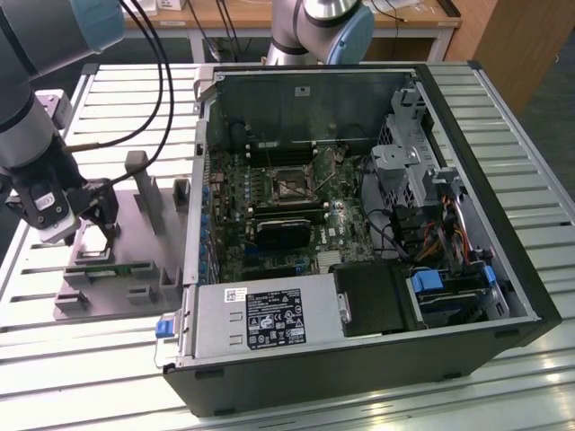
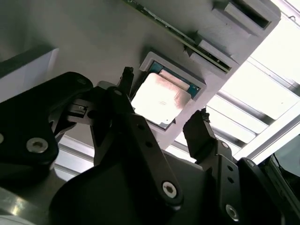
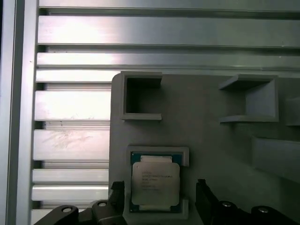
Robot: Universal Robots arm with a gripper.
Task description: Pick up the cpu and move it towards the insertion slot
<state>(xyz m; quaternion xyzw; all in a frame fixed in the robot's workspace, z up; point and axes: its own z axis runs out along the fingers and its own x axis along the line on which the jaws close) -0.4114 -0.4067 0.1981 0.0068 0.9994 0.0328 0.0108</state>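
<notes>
Over the grey plastic tray (image 3: 211,131), my black gripper (image 2: 164,93) hangs spread astride the shiny silver square cpu (image 3: 154,180), not yet lifted, well apart from the silver-framed square insertion slot (image 1: 289,184).

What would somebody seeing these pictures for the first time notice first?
The open computer case stands in the middle of the exterior view, its green motherboard and the insertion slot bare. In the first wrist view, the open gripper straddles the shiny cpu in a grey holder's pocket.
</notes>
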